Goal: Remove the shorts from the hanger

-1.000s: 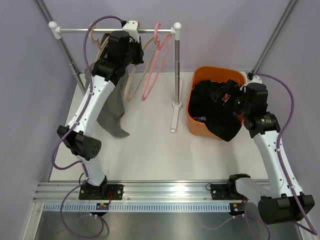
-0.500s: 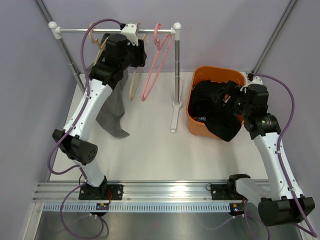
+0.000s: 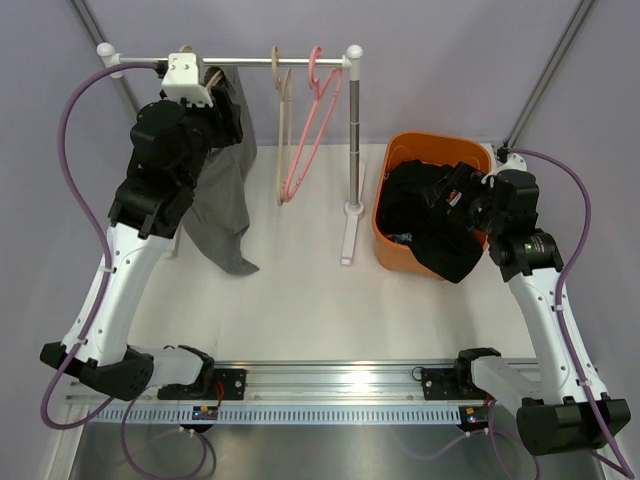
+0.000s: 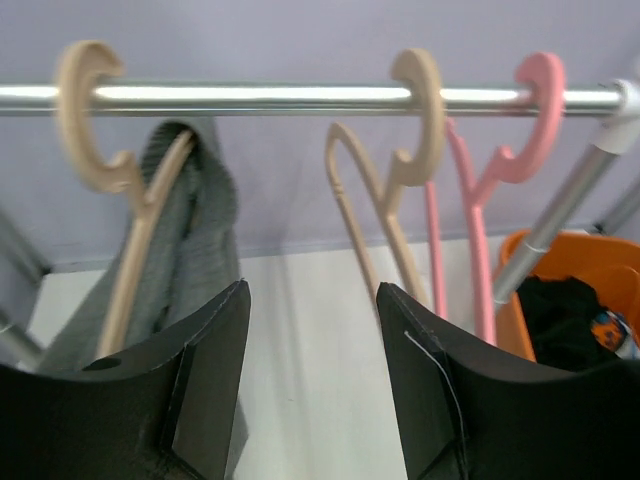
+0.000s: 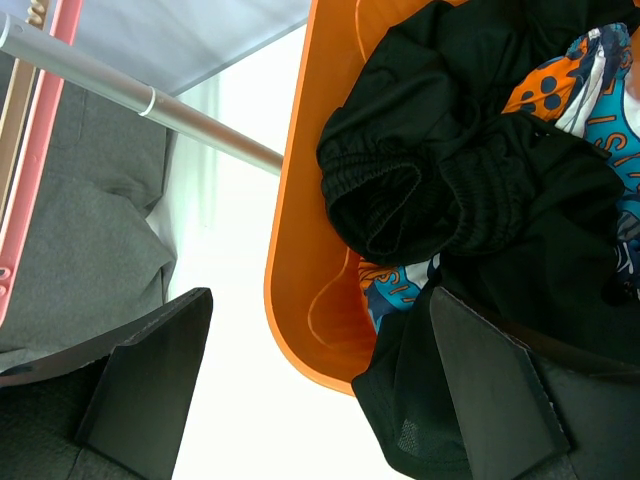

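The left gripper [image 4: 312, 298] is raised to the height of the rail [image 4: 260, 97] near its left end. Its two dark fingers are spread well apart with only air between them, and the rail runs across beyond the tips. The grey shorts [image 4: 195, 230] hang on a beige hanger [image 4: 130, 235] hooked over the rail, up and to the left of the left finger. They appear to be draped over the hanger's shoulder, though the blurred wrist view does not show how they are attached. In the top view the grey cloth falls from the rail down to the white table [image 3: 300, 290], partly behind the left arm. Further right on the rail hang an empty beige hanger [image 4: 433, 120] and, just beside it, a pink hanger [image 4: 548, 95], also bare. The right gripper [image 5: 320, 296] hovers over the orange bin [image 5: 295, 220], which stands to the right of the rack's upright post. Its jaws are wide open and grip nothing. Inside the bin lie the black shorts [image 5: 470, 150], bunched up with part of the cloth spilling over the rim. The printed shorts [image 5: 600, 110] are tucked under and beside them, showing blue, orange and white patches.
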Tool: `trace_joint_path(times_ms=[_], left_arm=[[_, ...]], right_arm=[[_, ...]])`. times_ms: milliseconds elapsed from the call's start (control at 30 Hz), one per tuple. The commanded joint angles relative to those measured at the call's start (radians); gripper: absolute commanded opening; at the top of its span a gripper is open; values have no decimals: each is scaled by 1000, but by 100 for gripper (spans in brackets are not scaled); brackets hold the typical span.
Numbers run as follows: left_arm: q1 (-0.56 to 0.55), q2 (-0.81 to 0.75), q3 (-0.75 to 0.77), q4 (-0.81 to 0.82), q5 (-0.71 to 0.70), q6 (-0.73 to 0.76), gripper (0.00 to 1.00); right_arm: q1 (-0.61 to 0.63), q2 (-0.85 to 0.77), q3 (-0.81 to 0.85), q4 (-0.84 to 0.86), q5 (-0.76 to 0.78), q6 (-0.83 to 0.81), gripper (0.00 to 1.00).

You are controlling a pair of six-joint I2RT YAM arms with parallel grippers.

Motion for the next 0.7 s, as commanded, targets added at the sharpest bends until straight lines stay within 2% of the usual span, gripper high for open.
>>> trace_joint_path(times_ms=[0,267,667], left_arm=[[10,7,-18,40,-227,8,58],[43,108,60,-32,-255,1,61],[106,130,25,14,-208,5,63]], right_arm=[[-6,-18,0,-14,-20,-19,99],[-6,-6,12,-14,-32,-27,99],[-6,6,-11,12,-45,-22,99]])
